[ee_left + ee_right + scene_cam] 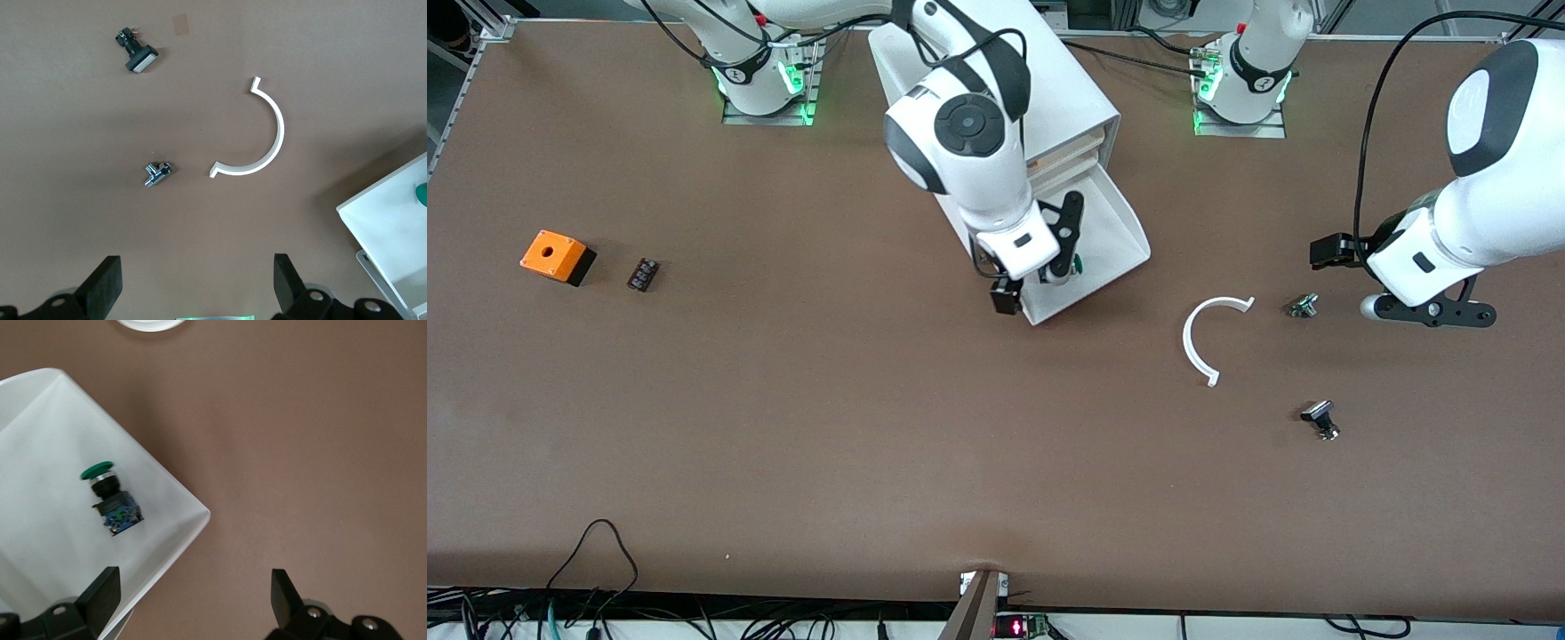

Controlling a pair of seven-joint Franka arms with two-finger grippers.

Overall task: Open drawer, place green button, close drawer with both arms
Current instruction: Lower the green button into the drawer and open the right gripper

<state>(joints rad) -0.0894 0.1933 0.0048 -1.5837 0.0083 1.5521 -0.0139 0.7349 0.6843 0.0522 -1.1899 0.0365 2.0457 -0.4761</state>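
Observation:
The drawer point(1116, 227) at the bottom of the white cabinet point(1072, 89) stands pulled out. Inside it, on its side near a front corner, lies the button point(110, 500) with its green cap and dark body; only a bit of its green cap point(1077, 263) shows past the arm in the front view. My right gripper point(1042, 267) hangs open over that corner of the drawer point(53, 447), above the button and holding nothing. My left gripper point(1432, 313) waits open over the table at the left arm's end, apart from the drawer point(390, 230).
A white curved strip point(1209, 338) lies between the drawer and the left gripper. A small silvery button point(1304, 306) and a pale-capped button point(1320, 418) lie near it. An orange box with a hole point(556, 256) and a small black block point(643, 274) sit toward the right arm's end.

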